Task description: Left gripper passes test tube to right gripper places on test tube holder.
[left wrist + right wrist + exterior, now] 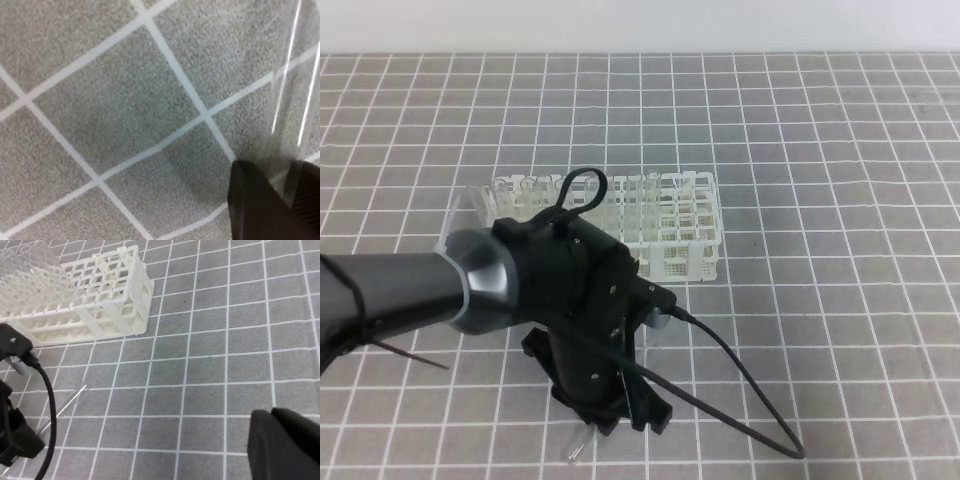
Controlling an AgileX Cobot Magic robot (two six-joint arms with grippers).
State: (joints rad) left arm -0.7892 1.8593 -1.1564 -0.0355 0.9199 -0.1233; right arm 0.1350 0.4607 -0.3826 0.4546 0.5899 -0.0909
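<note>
The test tube [292, 100] lies on the grey gridded tabletop; its clear shaft also shows in the right wrist view [67, 402] and one end pokes out below the arm [578, 450]. My left gripper [610, 412] points down onto it near the front edge. In the left wrist view its two dark fingers [257, 205] press either side of the test tube, so the left gripper [290, 185] looks shut on it. The white test tube holder [650, 225] stands behind, also seen at upper left [100, 300]. My right gripper [272, 416] shows only as dark fingers set together, holding nothing.
A loose black cable [750, 400] loops from the left arm out over the table to the right. A clear see-through piece [468, 212] stands at the holder's left end. The gridded mat runs to a pale wall at the back.
</note>
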